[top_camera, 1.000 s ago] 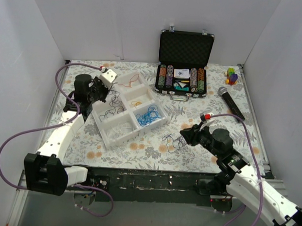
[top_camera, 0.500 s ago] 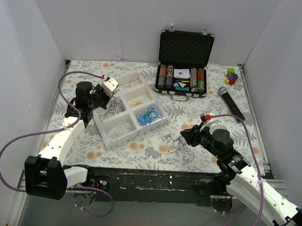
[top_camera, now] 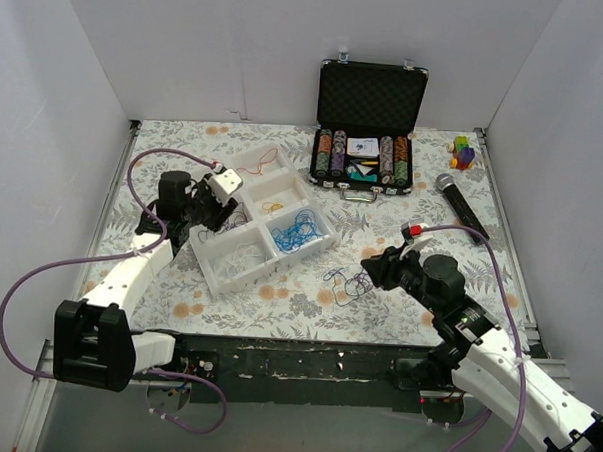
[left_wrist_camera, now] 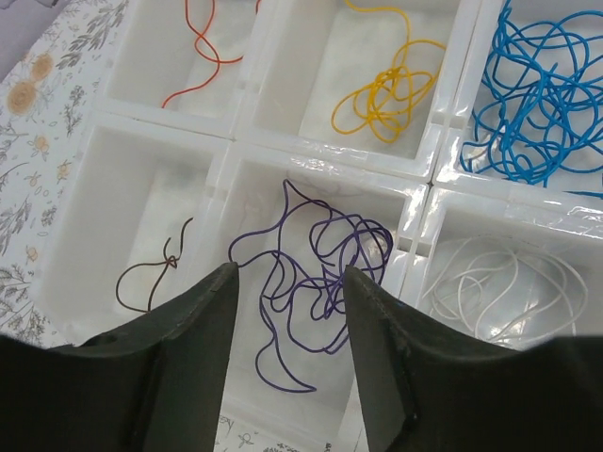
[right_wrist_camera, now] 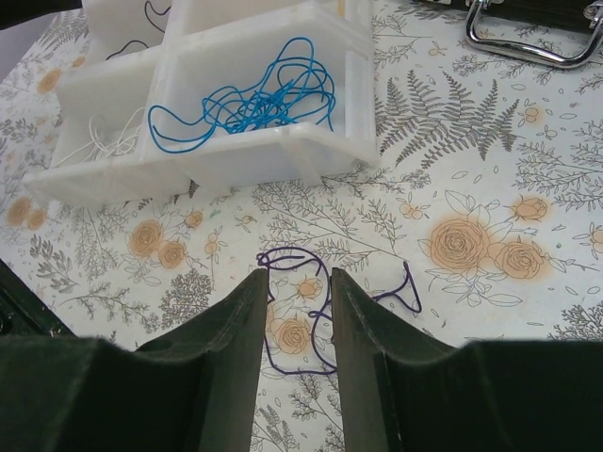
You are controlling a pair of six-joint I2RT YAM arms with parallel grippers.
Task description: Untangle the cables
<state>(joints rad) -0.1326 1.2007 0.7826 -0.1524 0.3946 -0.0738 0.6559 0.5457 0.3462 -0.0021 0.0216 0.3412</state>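
Quick count here: two tools, one white divider tray (left_wrist_camera: 330, 162) with six compartments, and seven cable bunches that I can make out. Six sit in the tray, one per compartment. The left wrist cam shows a red cable (left_wrist_camera: 191, 58), a yellow cable (left_wrist_camera: 384, 91) and a blue cable (left_wrist_camera: 533, 99) across the far row, then a brown cable (left_wrist_camera: 149, 280), a purple cable (left_wrist_camera: 318, 282) and a white cable (left_wrist_camera: 497, 288) across the near row. The seventh is a loose dark-purple cable (top_camera: 347, 282) lying out on the flowery worktop (top_camera: 401, 230), just off the tray's near corner. The left tool (left_wrist_camera: 290, 273) hangs over the tray with its fingers spread wide. It's not gripping anything, and the purple cable's compartment is right below the gap. The right tool (right_wrist_camera: 297, 275) hovers near the loose cable with its fingers parted by a narrower gap. Part of that cable shows on the worktop between the fingertips and the rest trails off to its right. I can't tell if the fingers actually touch the wire.
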